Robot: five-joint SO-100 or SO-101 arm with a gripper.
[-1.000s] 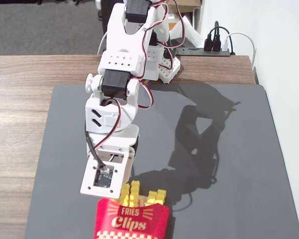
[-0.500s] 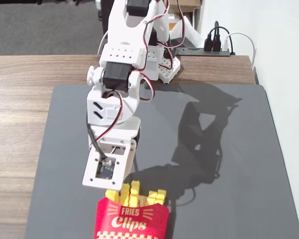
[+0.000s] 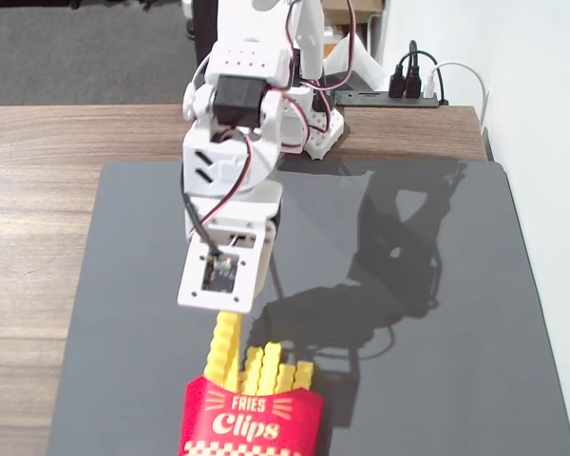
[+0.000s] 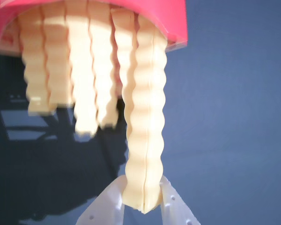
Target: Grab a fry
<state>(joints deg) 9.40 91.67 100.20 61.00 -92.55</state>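
In the wrist view, nearest the lens, the two white plastic fingers of the gripper (image 4: 141, 199) stand on either side of the tip of the fry (image 4: 145, 136), a long, pale-yellow plastic stick with wavy crinkle-cut edges; the jaws are drawn in against its end so that both inner faces appear to touch it, which reads as a grip just taken on the tip. This fry projects farther from the red cardboard carton (image 4: 171, 23) than its neighbours, the shorter yellow crinkle-cut sticks (image 4: 84, 70) beside it, and that longer reach is probably why it was chosen: the fingers can close on it without fouling the others. Its far end is inside the carton mouth, so the fry is not yet free. Beyond lies the dark grey mat (image 4: 234, 117), crossed by the arm's shadow. The fixed view shows what the wrist view cannot: the white arm (image 3: 237, 142) is bent steeply down over the mat (image 3: 456, 332), its gripper (image 3: 226, 313) directly above the tallest fry (image 3: 223, 347), and the carton (image 3: 250, 418), printed "FRIES Clips", sits at the near edge of the mat on a wooden table (image 3: 38, 190). Here the camera housing hides the fingers, so jaw contact can be judged only from the wrist view, whereas the carton's place on the mat appears only from here.
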